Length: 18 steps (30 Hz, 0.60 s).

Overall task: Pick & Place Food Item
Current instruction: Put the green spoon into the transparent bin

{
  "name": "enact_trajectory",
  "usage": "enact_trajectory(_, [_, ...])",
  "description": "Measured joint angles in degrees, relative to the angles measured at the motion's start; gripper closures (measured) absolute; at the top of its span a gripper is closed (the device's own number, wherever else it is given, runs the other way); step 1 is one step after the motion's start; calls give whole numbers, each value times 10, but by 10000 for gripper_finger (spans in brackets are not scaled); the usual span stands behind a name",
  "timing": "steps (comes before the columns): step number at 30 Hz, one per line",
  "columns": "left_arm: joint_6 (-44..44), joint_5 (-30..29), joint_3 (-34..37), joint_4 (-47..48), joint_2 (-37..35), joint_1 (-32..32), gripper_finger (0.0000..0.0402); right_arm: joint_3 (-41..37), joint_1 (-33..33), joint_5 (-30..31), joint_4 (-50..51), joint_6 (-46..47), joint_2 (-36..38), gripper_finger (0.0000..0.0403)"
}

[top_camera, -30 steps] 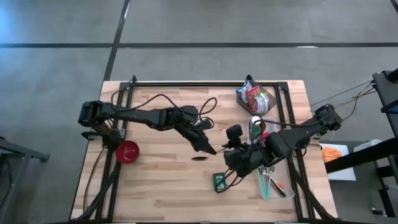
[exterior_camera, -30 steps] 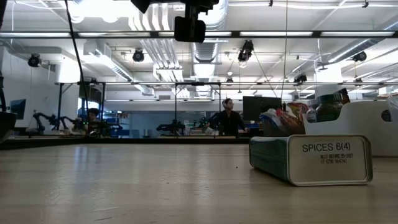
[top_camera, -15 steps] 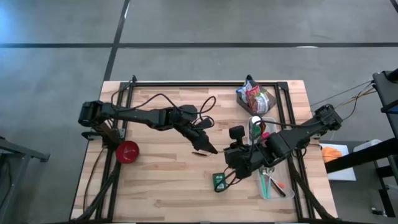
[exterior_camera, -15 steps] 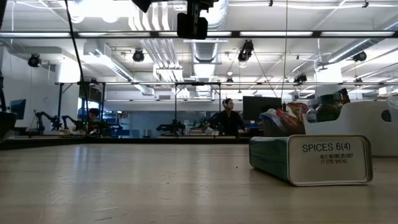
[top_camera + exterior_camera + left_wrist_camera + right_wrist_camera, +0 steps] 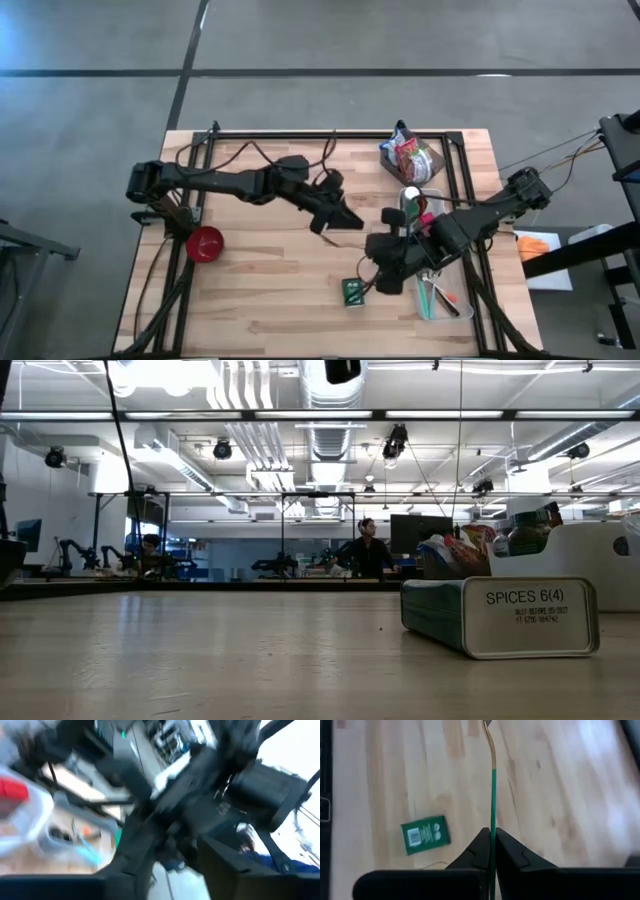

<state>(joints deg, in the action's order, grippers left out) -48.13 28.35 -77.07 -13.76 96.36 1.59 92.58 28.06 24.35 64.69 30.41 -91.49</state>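
Observation:
My right gripper (image 5: 491, 839) (image 5: 378, 262) hovers over the table's right half, shut on a thin stick (image 5: 492, 780) that is green near the fingers and gold farther out. My left gripper (image 5: 348, 219) hangs mid-table, a little to the left and toward the far edge of it. In the blurred left wrist view its fingers look apart, with nothing between them. A green spice tin (image 5: 355, 290) (image 5: 425, 835) lies flat on the wood below my right gripper. A crumpled snack bag (image 5: 408, 155) stands at the far right. My right gripper pinches the stick's green part (image 5: 492, 822) between its two fingertips. The fingers slant down toward the table, and the stick runs on ahead along the line they point in. Its gold end (image 5: 490, 735) is above the wood, clear of the tin.
A clear bin (image 5: 437, 292) with utensils sits at the right edge under my right arm. A red bowl (image 5: 205, 243) stands near the left edge. Cables loop over the far middle (image 5: 300, 160). Bare wood lies along the near left.
My left gripper has risen and drawn back toward the table's far edge, away from my right gripper. My right wrist has rolled while staying in place. The tin, bag and bowl have not moved.

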Motion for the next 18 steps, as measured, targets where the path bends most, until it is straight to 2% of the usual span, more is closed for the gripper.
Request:
enact_trajectory(5, [40, -33, -28, 0, -5, 20, 177, -1, 16, -8, 60, 163, 0, 395])
enact_trajectory(9, [82, -51, -44, -4, -16, 27, 137, -5, 39, -26, 115, 297, 0, 395])
enact_trajectory(12, [90, -61, -54, -4, -22, 29, 122, -9, 65, -26, 159, 409, 1, 395])
enact_trajectory(18, [92, -65, -55, -1, -28, 33, 119, -17, 135, -54, 210, 600, 1, 395])
